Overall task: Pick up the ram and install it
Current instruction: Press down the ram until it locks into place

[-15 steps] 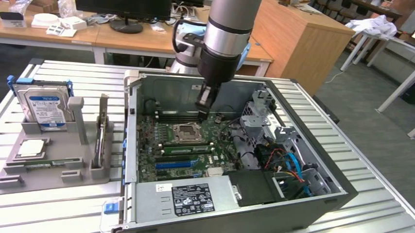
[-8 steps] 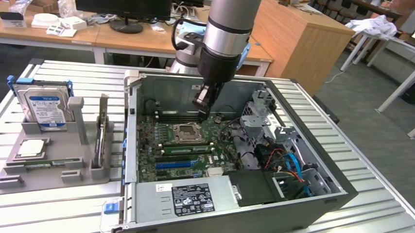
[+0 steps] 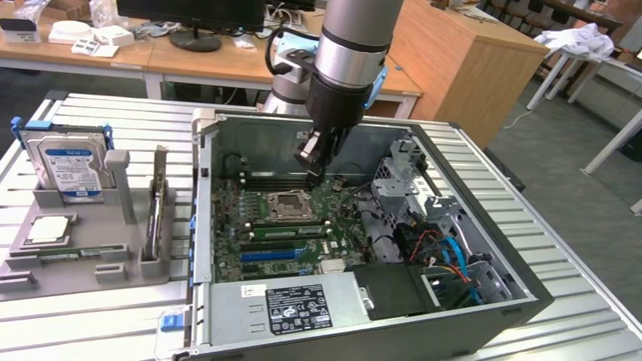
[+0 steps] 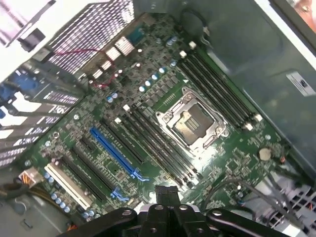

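a: where's the ram (image 3: pixel 288 230)?
b: looks seated in a slot beside the cpu socket (image 3: pixel 291 203). gripper (image 3: pixel 315 167) hovers above the motherboard (image 4: pixel 148 113), fingers pinched together, holding nothing, probably for pressing down.

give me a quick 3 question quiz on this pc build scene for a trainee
1. True or false: the gripper hangs outside the computer case.
2. The CPU socket is: A) under a cooler B) bare, with no cooler on it C) lying on the table.
3. What colour is the long expansion slot beside the black ones on the motherboard?
Key: 1 false, it is inside the case, above the motherboard; 2 B; 3 blue.
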